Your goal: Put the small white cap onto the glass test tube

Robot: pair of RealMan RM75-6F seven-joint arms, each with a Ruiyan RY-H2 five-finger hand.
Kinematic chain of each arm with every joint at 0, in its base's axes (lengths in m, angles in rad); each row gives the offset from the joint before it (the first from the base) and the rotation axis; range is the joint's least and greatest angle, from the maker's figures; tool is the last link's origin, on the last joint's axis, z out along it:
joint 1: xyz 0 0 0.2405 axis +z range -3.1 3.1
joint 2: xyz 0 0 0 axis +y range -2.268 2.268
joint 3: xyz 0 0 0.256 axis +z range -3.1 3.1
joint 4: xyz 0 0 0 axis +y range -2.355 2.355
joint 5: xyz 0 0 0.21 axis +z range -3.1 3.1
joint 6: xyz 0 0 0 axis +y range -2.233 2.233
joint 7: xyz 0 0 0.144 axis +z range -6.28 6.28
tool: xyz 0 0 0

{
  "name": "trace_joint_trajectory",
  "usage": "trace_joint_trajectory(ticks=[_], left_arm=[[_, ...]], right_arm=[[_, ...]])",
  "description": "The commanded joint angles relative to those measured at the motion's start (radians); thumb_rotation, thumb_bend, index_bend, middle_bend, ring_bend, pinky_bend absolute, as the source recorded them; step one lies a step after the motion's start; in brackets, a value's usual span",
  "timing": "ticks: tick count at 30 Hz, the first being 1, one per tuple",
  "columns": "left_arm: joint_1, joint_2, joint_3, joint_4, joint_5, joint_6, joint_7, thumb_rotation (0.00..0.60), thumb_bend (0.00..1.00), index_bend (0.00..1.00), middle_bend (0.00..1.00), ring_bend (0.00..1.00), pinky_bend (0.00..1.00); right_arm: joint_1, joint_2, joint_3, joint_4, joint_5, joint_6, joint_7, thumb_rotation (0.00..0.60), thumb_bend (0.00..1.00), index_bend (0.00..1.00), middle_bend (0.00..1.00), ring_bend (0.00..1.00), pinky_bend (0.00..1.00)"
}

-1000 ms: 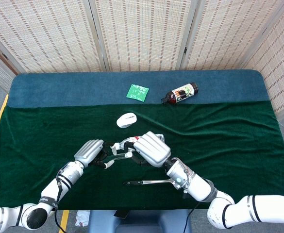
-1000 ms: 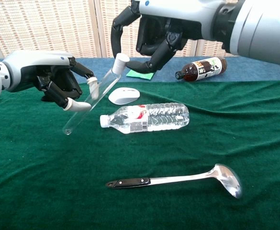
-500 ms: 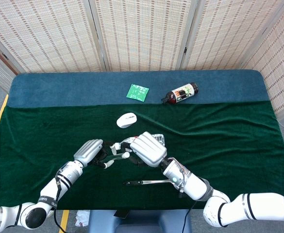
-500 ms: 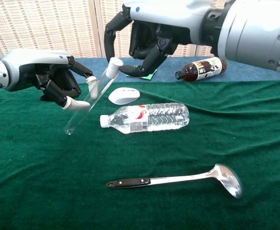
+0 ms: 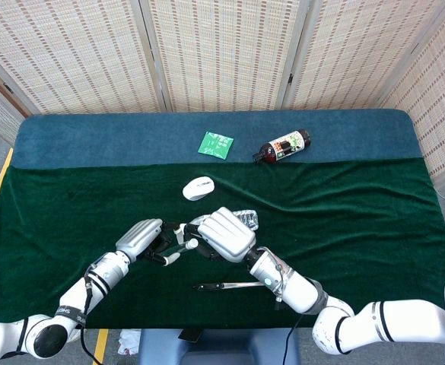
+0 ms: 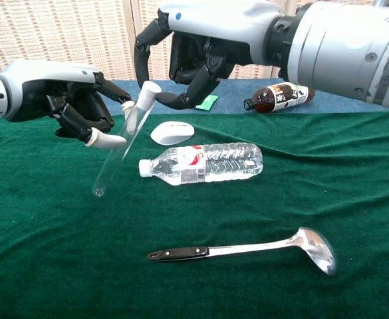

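Capping step, item record. Left hand (image 6: pixel 74 106): pinches the glass test tube (image 6: pixel 120 147) near its upper part, other fingers curled; tube held in the air, tilted, mouth end up and toward the right hand, closed end down and clear of the green cloth (image 6: pixel 61 266).

Small white cap (image 6: pixel 147 91): sits at the tube's mouth. Whether it is fully seated or only resting cannot be told from either view.

Right hand (image 6: pixel 194 53): pinching the cap between its fingertips, fingers curved downward; nothing else is in its grasp.

Handling note, as a judgement: pressing should run along the tube's axis, with the left hand's pinch firm, so the glass neither slips nor pivots; a light push followed by a clean lift away would suit.

Other items: clear plastic water bottle (image 6: pixel 204 163) lying on its side below the right hand; white computer mouse (image 6: pixel 172 133) beyond it; metal ladle (image 6: pixel 247 249) nearer the camera; dark bottle (image 6: pixel 277 96) and green packet (image 5: pixel 216 144) well beyond both hands.
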Motion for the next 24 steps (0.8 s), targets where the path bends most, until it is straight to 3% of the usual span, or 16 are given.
trace_joint_trajectory(ticks=[1, 5, 11, 15, 19, 24], left_arm=[[-0.001, 0.001, 0.002, 0.003, 0.001, -0.001, -0.004, 0.600, 0.54, 0.75, 0.96, 0.96, 0.91], [-0.001, -0.001, 0.009, 0.011, 0.005, 0.004, -0.003, 0.600, 0.54, 0.75, 0.96, 0.96, 0.91], [-0.004, -0.007, 0.019, 0.022, 0.005, 0.011, 0.004, 0.600, 0.54, 0.75, 0.96, 0.96, 0.91], [-0.008, -0.017, 0.028, 0.033, 0.002, 0.022, 0.022, 0.600, 0.54, 0.75, 0.96, 0.96, 0.91], [-0.012, -0.031, 0.038, 0.042, -0.005, 0.039, 0.048, 0.600, 0.54, 0.75, 0.96, 0.96, 0.91], [-0.016, -0.053, 0.053, 0.064, -0.015, 0.074, 0.097, 0.600, 0.54, 0.75, 0.96, 0.96, 0.91]], right_arm=[[0.002, -0.001, -0.001, 0.003, 0.003, 0.001, -0.002, 0.600, 0.58, 0.74, 1.00, 1.00, 1.00], [0.002, -0.002, -0.005, 0.013, 0.002, 0.002, 0.003, 0.600, 0.58, 0.68, 1.00, 1.00, 1.00], [0.002, -0.001, -0.008, 0.029, 0.001, -0.003, 0.019, 0.600, 0.58, 0.37, 1.00, 1.00, 1.00], [0.003, -0.006, -0.011, 0.043, -0.002, -0.009, 0.032, 0.600, 0.58, 0.23, 1.00, 1.00, 1.00], [0.006, -0.010, -0.015, 0.055, -0.001, -0.017, 0.042, 0.600, 0.58, 0.14, 1.00, 1.00, 1.00], [-0.001, -0.006, -0.014, 0.058, -0.016, -0.009, 0.066, 0.600, 0.58, 0.10, 1.00, 1.00, 1.00]])
